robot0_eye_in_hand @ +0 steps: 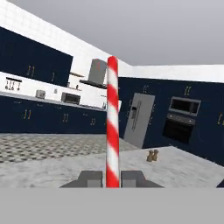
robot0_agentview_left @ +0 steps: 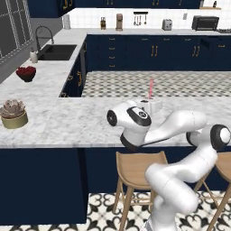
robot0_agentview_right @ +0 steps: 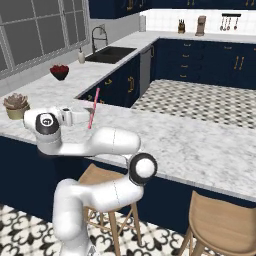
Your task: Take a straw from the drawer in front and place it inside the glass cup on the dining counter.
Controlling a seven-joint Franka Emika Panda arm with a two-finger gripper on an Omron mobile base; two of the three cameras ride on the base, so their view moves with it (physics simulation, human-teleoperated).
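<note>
Straw [robot0_eye_in_hand: 112, 127] — thin red-and-white striped stick — clamped low between narrowed jaws of white arm's two-finger gripper [robot0_eye_in_hand: 112, 178], held above white-grey marbled dining counter [robot0_agentview_left: 67, 122], near its far edge. Long axis near vertical, free end pointing up, slight lean in right base view [robot0_agentview_right: 93, 108]. Step in hand, by judgement: carry to cup — pick-up from drawer looks done. Glass cup cannot be made out. Next move calls for finding cup, aligning straw over its mouth, lowering, then releasing.

Red-and-white striped straw [robot0_eye_in_hand: 112, 127], white-grey marbled worktop [robot0_agentview_left: 67, 122], navy cabinets [robot0_agentview_left: 153, 52], black-and-white patterned floor tiles [robot0_agentview_left: 108, 212], tan wooden stools [robot0_agentview_left: 135, 169]
</note>
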